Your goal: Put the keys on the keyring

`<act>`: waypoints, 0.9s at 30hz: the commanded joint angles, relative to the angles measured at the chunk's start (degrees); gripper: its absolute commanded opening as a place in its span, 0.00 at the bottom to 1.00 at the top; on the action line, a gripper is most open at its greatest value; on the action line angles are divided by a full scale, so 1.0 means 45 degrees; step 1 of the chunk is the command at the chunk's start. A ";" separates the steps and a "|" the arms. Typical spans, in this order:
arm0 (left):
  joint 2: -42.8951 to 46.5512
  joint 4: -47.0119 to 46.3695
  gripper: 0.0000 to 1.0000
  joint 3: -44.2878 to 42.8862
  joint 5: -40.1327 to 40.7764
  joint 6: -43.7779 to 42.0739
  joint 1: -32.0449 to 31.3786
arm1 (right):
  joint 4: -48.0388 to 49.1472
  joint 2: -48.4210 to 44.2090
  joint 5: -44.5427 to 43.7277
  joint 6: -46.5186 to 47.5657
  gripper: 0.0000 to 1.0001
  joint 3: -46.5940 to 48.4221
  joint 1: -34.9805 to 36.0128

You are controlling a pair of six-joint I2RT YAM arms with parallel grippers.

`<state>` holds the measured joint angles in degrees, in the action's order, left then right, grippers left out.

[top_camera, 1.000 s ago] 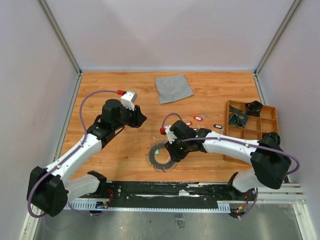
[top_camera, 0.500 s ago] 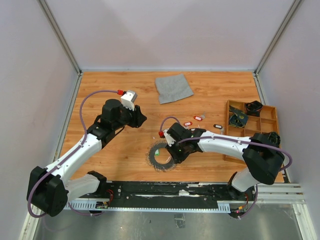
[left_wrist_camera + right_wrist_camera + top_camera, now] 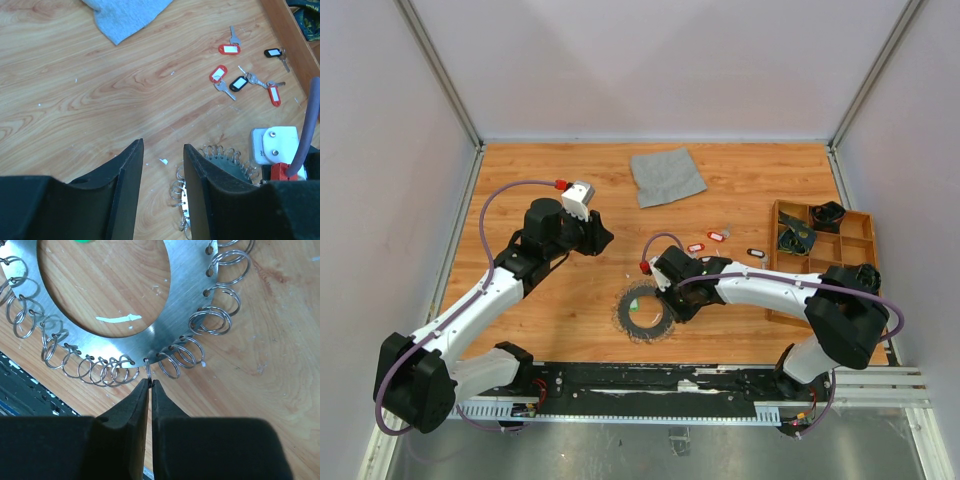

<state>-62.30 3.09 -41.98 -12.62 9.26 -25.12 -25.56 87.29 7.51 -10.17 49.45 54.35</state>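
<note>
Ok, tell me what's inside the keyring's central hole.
Inside the keyring: bare wooden table, a white scrap and something green near the rim, too small and cropped to identify.

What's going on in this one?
The right gripper is pinched shut on one small wire loop at the rim of the keyring, which lies flat on the table. The left gripper hangs open above the table nearby, holding nothing. Several red- and black-tagged keys lie loose on the wood, apart from the ring.
</note>
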 commanded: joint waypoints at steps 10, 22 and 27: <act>0.0164 -0.0375 0.43 -0.0285 -0.0100 -0.0143 0.0134 | 0.0168 -0.0450 -0.0946 0.0172 0.01 -0.0103 0.0208; 0.0175 -0.0380 0.43 -0.0286 -0.0079 -0.0162 0.0133 | -0.0474 -0.0311 -0.3207 0.1605 0.01 0.0092 0.0071; 0.0186 -0.0375 0.43 -0.0281 -0.0075 -0.0162 0.0129 | -0.0609 -0.0106 -0.4052 0.1953 0.02 0.0170 -0.0030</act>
<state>-62.30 3.09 -41.98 -12.62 9.21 -25.12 -25.91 85.95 -5.52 -3.97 49.19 54.35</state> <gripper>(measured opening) 0.432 0.020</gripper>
